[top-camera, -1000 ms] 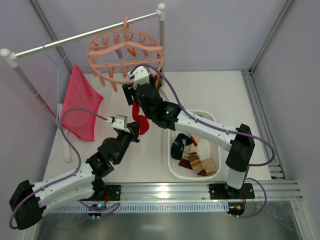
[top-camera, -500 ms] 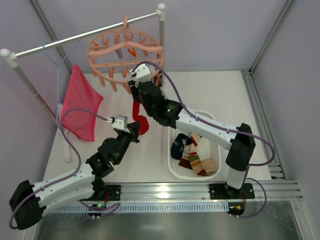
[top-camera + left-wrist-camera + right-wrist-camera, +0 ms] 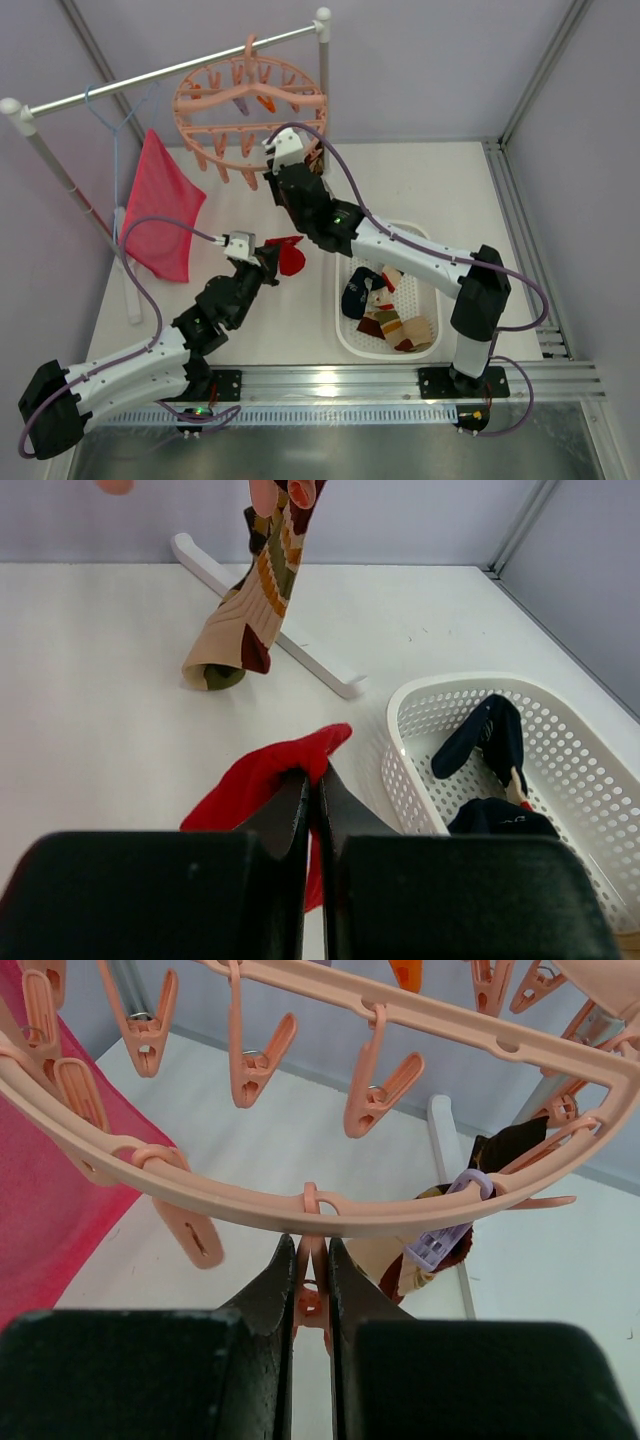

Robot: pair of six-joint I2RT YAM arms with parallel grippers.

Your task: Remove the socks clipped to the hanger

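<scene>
Socks, four kinds, sorted by where each now is.

Red sock (image 3: 255,785): off the hanger (image 3: 400,1218), no peg on it. Left fingers (image 3: 318,778) are together and clamped on its fabric, holding it low over the white bench (image 3: 100,680), just beside the basket (image 3: 460,680) but not inside it.

Brown-tan patterned sock (image 3: 250,610): still clipped, dangling from a peg at the ring's right end with its toe hanging above the bench. The right wrist view shows it behind the ring near a purple clip (image 3: 440,1245).

Navy socks (image 3: 490,735): lying in the basket, done.

Striped and diamond socks (image 3: 395,325): also in the basket, at its near end.

Right fingers (image 3: 312,1260): closed together, pinching one bare peg (image 3: 308,1298) that hangs under the ring's near rim. No sock shows in that peg.

Tally, as I judge it: most of the lot is unclipped. Left to do are dropping the red sock into the basket and freeing the one patterned sock. Other pegs in view hang bare.
</scene>
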